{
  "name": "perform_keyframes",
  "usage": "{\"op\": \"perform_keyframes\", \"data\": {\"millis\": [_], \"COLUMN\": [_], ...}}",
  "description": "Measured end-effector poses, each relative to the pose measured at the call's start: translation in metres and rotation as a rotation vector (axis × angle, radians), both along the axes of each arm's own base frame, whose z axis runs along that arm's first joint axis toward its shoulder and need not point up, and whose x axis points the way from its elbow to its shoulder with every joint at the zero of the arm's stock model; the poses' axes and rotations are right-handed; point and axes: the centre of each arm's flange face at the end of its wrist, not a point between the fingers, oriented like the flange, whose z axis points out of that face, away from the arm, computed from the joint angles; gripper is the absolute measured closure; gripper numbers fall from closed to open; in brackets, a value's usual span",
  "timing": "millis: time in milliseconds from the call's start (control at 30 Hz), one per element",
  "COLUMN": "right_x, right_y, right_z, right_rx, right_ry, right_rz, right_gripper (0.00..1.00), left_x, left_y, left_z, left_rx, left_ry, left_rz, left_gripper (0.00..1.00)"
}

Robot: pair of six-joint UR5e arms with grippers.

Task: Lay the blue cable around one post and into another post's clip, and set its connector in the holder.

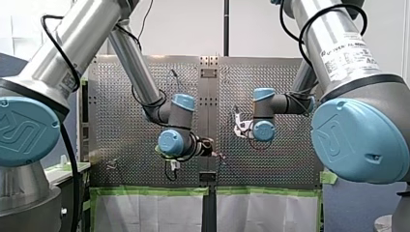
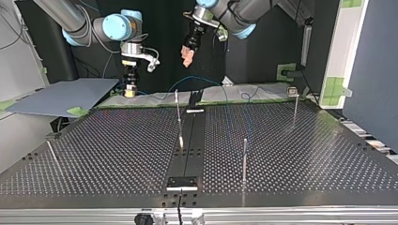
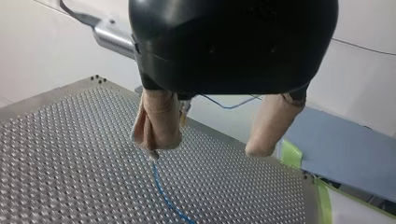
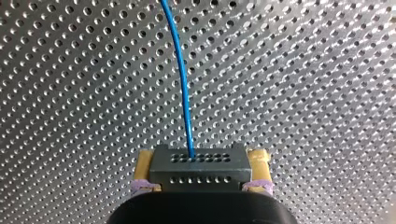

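1. Right wrist view: my right gripper (image 4: pixel 201 169) is clamped on the connector (image 4: pixel 196 161), with its yellow pads (image 4: pixel 261 161) against the block's two short sides. I judge this grip is chosen so the block sits square and can be set down without twisting.
2. The blue cable (image 4: pixel 184 93) leaves the connector at its upper row of holes. It runs straight ahead of the gripper across the perforated table (image 4: pixel 70 93) and is led out to the posts, so the routing has begun.
3. My left gripper (image 3: pixel 208 151) hovers above the table with its beige pads (image 3: pixel 158 122) spread wide and nothing between them. The cable passes just under one pad's tip. I read this as lining up for a pinch further along, so one arm can steer the cable while the other holds its end.
4. In the top view both grippers are at the table's far edge, well apart from the posts (image 2: pixel 244 159). The cable loops around the post right of the middle and runs on to the back right post. The holder (image 2: pixel 182 183) is probably the small dark plate at the near edge, though it is too small for me to be sure.
5. The connector is a dark grey rectangular block with two rows of small holes. The cable is thin, bright blue and gently curved, so I expect it to be limp and to sag when carried.
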Motion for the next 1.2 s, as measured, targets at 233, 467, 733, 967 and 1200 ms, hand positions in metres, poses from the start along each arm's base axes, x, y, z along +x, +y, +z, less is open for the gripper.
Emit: {"op": "perform_keyframes", "data": {"millis": [233, 467, 733, 967, 1200], "right_x": [0.003, 0.010, 0.013, 0.015, 0.021], "right_y": [0.016, 0.037, 0.067, 0.081, 0.091], "right_z": [-0.007, -0.008, 0.010, 0.031, 0.040], "right_rx": [0.014, 0.020, 0.008, -0.007, -0.012], "right_ry": [0.005, 0.013, 0.002, -0.052, -0.069], "right_rz": [0.025, 0.058, 0.097, 0.116, 0.137], "right_gripper": [0.80, 0.80, 0.80, 0.80, 0.80], "left_x": [0.002, 0.002, 0.002, 0.003, 0.013], "left_y": [0.002, 0.003, 0.000, 0.001, 0.006], "left_z": [-0.014, -0.014, -0.013, -0.013, -0.010], "left_rx": [0.009, 0.003, -0.028, -0.073, -0.143], "left_ry": [0.018, 0.020, 0.019, 0.033, 0.030], "left_rz": [0.005, 0.011, 0.007, 0.042, 0.098], "left_gripper": [0.00, 0.00, 0.00, 0.00, 0.00]}}
